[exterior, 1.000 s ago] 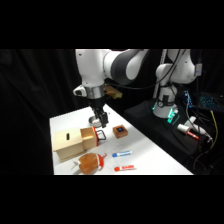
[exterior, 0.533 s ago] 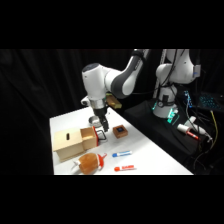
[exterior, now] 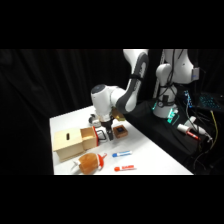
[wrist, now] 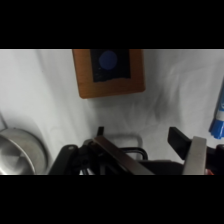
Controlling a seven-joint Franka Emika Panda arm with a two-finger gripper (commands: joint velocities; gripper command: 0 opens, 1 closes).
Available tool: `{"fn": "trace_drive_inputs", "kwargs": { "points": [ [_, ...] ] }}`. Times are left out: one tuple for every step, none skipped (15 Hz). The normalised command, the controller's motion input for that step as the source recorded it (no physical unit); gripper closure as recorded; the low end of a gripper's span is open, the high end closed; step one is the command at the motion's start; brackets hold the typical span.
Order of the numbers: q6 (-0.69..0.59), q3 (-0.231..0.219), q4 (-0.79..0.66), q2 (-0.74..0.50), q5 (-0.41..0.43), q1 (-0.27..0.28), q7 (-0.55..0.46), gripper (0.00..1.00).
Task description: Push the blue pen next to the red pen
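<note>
Two short pens lie parallel on the white desk [exterior: 150, 150], long axes left-right: the blue pen [exterior: 122, 154] behind the red-orange pen [exterior: 124, 168], bare desk between. The hand [exterior: 103, 134], fingers apart, hangs beside the light wooden box [exterior: 70, 143].

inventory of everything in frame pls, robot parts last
blue pen: 1, blue with pale section, table front, right of the orange round object
red pen: 1, red-orange, nearer the front edge than the blue pen
wooden box: 1, light wood, table left
orange round object: 1, orange, red handle, front of box
small wooden block: 1, brown, dark top with blue spot, right of gripper
table: 1, white
gripper: 1, black, low between box and block
arm: 1, white
</note>
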Motion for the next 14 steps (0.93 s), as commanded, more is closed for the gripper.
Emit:
{"fn": "trace_drive_inputs", "kwargs": {
  "points": [
    [0.32,-0.016,-0.07,0.11,0.177,0.05,0.06,0.0],
    [0.31,-0.03,-0.07,0.09,0.155,0.07,0.08,0.0],
    [0.29,-0.033,-0.07,0.08,0.145,0.079,0.07,0.0],
    [0.27,-0.035,-0.07,0.07,0.137,0.09,0.07,0.0],
    [0.25,-0.044,-0.07,0.06,0.122,0.106,0.08,0.0],
    [0.23,-0.048,-0.07,0.05,0.106,0.12,0.08,0.0],
    [0.21,-0.05,-0.07,0.03,0.098,0.133,0.08,0.0],
    [0.2,-0.055,-0.07,0.02,0.088,0.152,0.09,0.0],
    [0.19,-0.069,-0.08,0.0,0.071,0.185,0.12,0.0],
    [0.19,-0.095,-0.09,-0.01,0.037,0.235,0.17,0.0],
    [0.18,-0.123,-0.1,-0.03,0.0,0.295,0.23,0.0],
    [0.17,-0.128,-0.11,-0.03,-0.018,0.316,0.26,0.0],
    [0.14,-0.131,-0.11,-0.03,-0.047,0.349,0.29,0.0],
    [0.13,-0.134,-0.13,-0.05,-0.077,0.375,0.31,0.0]
  ]
}}
